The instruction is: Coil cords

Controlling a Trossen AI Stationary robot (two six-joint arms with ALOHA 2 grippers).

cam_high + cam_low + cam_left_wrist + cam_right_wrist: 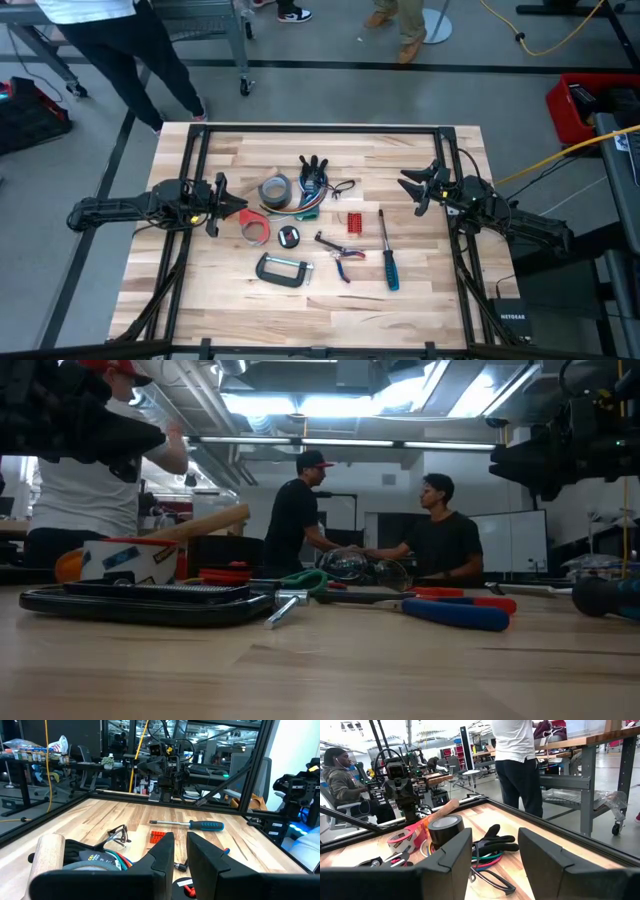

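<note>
Not started: cords (pixel 313 199) lying in a loose bundle near surface centre, beside grey tape (pixel 274 191), untouched. Left gripper (pixel 238 207) at 9 o'clock, fingers nearly together, empty; right gripper (pixel 408 186) at 3 o'clock, apart, empty. All coiling left.

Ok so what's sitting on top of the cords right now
A black glove lies under the cords, not on top, and the grey tape roll sits against them.
</note>
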